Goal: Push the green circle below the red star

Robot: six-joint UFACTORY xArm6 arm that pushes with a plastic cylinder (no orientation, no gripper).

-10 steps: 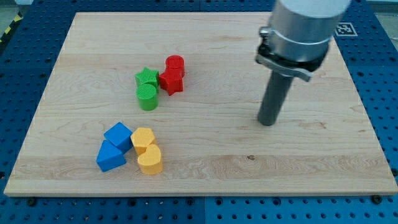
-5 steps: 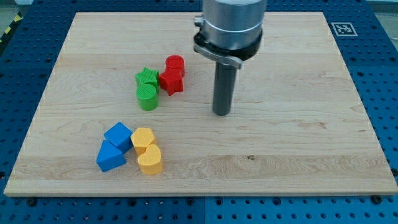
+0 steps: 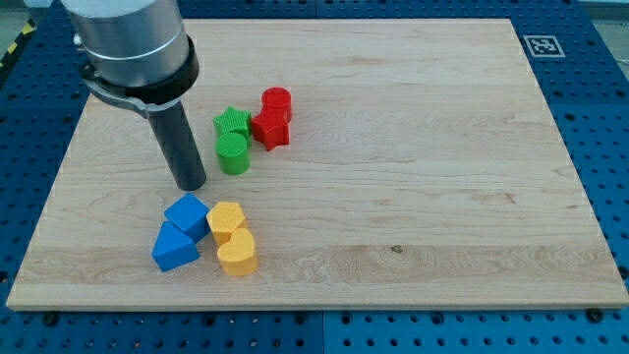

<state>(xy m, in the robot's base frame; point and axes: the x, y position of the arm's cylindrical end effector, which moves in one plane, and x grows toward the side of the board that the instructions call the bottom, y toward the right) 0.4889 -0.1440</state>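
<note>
The arm's grey housing runs off the view's top edge, so nothing above it shows. It covers the bench's far-left corner. The green star sits partly behind the green circle, and the red cylinder is partly blocked by the red star.

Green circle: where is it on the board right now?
The green circle sits upper left of centre, touching the green star above it and the red star up-right, with my tip a little way off at its lower left.
</note>
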